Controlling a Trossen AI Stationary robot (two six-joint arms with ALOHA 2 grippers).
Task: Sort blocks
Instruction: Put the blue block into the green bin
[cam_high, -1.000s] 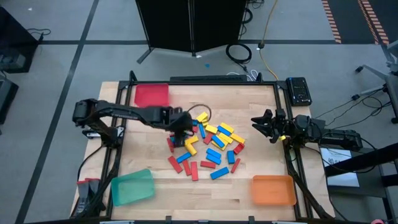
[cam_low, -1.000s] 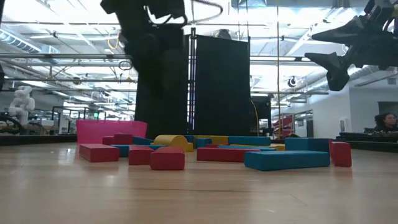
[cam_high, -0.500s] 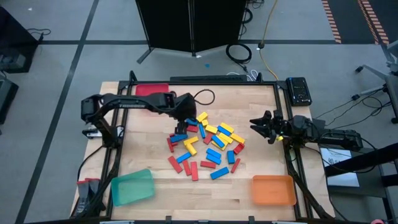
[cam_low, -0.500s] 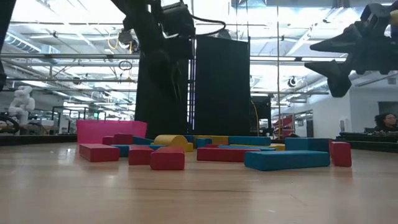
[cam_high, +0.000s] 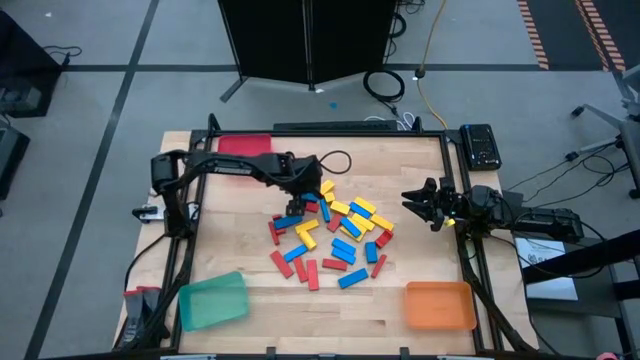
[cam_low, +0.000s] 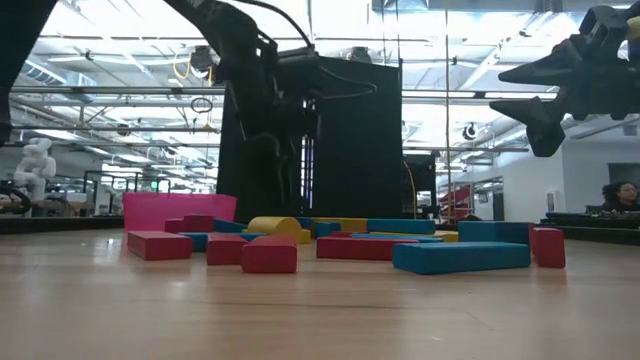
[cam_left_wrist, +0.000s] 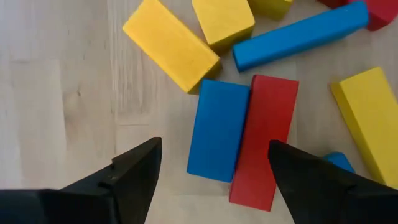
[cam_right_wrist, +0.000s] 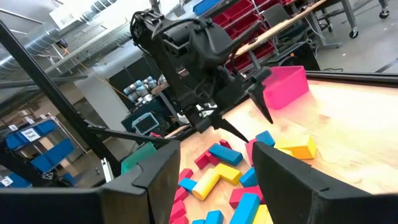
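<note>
Your left tool (cam_left_wrist: 211, 171) hovers, fingers apart and empty, over the far-left edge of the blocks (cam_high: 330, 232) heaped mid-worktop; the right tool (cam_high: 418, 203), half open, waits at the right edge. They look light, stiff and smooth, so pinch one across its long sides. They're flat red, blue and yellow bars.

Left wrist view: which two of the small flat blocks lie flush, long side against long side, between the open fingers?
The blue block and the red block. They touch along their lengths; the yellow blocks and long blue bar lie apart, angled.
</note>
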